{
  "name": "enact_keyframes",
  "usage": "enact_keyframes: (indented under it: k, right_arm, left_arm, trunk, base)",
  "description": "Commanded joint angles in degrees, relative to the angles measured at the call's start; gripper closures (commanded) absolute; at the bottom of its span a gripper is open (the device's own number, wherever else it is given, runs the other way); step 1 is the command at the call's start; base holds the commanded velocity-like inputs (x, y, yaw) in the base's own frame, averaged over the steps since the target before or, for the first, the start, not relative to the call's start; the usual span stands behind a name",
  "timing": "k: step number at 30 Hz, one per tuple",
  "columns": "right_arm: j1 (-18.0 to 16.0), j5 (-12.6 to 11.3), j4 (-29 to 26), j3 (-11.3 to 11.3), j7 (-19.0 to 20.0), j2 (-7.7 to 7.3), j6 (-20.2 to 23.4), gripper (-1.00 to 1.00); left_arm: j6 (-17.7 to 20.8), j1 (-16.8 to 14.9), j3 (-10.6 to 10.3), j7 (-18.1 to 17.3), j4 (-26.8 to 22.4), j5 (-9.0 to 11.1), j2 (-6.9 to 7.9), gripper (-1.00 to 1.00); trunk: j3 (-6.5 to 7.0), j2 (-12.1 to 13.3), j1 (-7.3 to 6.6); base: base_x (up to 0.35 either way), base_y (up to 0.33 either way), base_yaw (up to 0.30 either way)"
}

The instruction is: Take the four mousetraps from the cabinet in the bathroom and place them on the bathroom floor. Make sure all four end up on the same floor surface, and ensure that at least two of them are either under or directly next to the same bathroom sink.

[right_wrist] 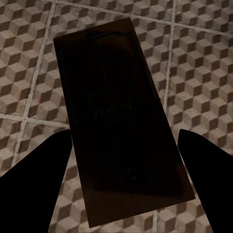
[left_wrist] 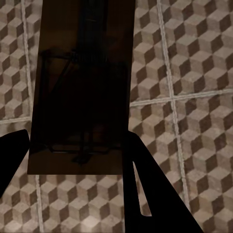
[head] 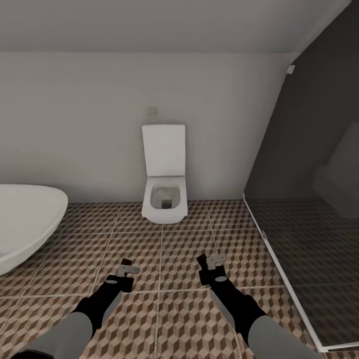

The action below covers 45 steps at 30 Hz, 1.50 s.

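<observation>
Each gripper holds a mousetrap, which looks like a dark flat rectangular board against the light. The left wrist view has one mousetrap point(left_wrist: 82, 87) between the dark fingers point(left_wrist: 141, 189), and the right wrist view has another mousetrap point(right_wrist: 121, 126) between its fingers point(right_wrist: 39, 189). Seen from the head, my left gripper point(head: 127, 268) and right gripper point(head: 210, 262) hover well above the cube-patterned bathroom floor point(head: 169, 239), each with a small dark board at its tips. The cabinet and the sink are out of view.
A white wall-hung toilet point(head: 164, 194) with its lid up stands straight ahead against the white wall. A rounded white tub point(head: 25, 219) juts in at the left. A dark glass shower enclosure point(head: 309, 209) with a white floor frame closes off the right.
</observation>
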Motion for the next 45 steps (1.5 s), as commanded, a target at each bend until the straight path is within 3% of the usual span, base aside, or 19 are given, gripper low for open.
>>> enact_keyframes:
  k: [1,45]
  right_arm:
    - [0.0,0.0,0.0,0.0,0.0,0.0,0.0,1.0]
    - [0.0,0.0,0.0,0.0,0.0,0.06,0.0,1.0]
  left_arm:
    - [0.0,0.0,0.0,0.0,0.0,0.0,0.0,1.0]
    - [0.0,0.0,0.0,0.0,0.1,0.0,-0.09,1.0]
  trunk:
    - [-0.28,-0.4,0.23]
    - [-12.16,-18.1,9.89]
  base:
    - [0.0,0.0,0.0]
    - [0.0,0.0,0.0]
